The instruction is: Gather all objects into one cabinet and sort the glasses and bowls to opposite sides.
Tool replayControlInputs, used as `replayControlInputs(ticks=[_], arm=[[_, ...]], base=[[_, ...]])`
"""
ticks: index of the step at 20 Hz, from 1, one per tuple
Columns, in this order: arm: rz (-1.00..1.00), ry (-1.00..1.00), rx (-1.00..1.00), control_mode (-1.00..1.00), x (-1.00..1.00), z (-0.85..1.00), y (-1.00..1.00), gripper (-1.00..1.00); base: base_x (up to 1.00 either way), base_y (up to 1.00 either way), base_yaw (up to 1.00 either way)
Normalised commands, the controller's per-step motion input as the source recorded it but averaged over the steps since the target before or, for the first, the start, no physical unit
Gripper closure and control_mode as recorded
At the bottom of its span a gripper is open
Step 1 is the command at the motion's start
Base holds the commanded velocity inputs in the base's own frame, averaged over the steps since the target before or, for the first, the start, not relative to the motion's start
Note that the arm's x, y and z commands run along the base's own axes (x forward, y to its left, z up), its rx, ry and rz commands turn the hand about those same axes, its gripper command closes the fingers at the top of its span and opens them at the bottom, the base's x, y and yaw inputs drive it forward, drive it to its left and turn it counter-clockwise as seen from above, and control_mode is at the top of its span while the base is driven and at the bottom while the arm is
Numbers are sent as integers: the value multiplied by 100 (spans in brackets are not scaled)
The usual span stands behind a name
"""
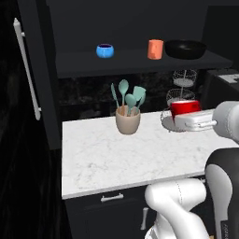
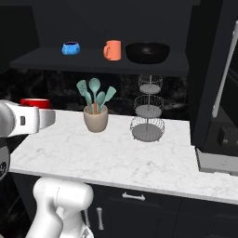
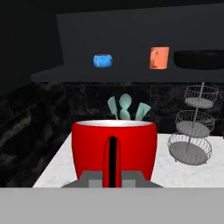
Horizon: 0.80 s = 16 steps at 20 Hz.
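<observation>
Red mug (image 3: 113, 151) at lower centre of hand view, upright, handle facing camera; jaws clamped on that handle, mug carried above the tabletop (image 1: 112, 158). In left base view same mug at right middle, just beyond the white hand. White inside; contents cannot be seen, rim viewed near edge-on.

Cabinet (image 1: 140, 60) across upper part of left base view, door with long white bar handle (image 1: 26, 70) swung open at upper left. On its shelf already: small blue bowl (image 1: 105, 50) toward the left, orange mug (image 1: 155, 49) right of centre, wide black bowl (image 1: 185, 49) just beside that mug at far right.

Judged progress: three of four objects in the cabinet; red mug yet to go up. Sorting not finished: orange mug sits between the two bowls, so a reshuffle likely needed.

Outward: beige crock (image 1: 128, 121) mid-tabletop holding teal spatulas (image 1: 128, 97); wire tiered basket (image 2: 148, 111) at centre right of right base view, tiers bare.
</observation>
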Motion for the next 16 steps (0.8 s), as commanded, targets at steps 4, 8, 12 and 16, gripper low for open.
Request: replayControlInputs(ticks=[4, 8, 12, 16], arm=[[7, -15, 0, -100, 19, 64, 45, 100], [15, -10, 0, -100, 19, 70, 27, 100], [11, -1, 0, -100, 33, 66, 24, 100], [5, 6, 0, -100, 46, 32, 38, 100]], base=[[0, 0, 0], [0, 0, 0], [0, 0, 0], [0, 0, 0]])
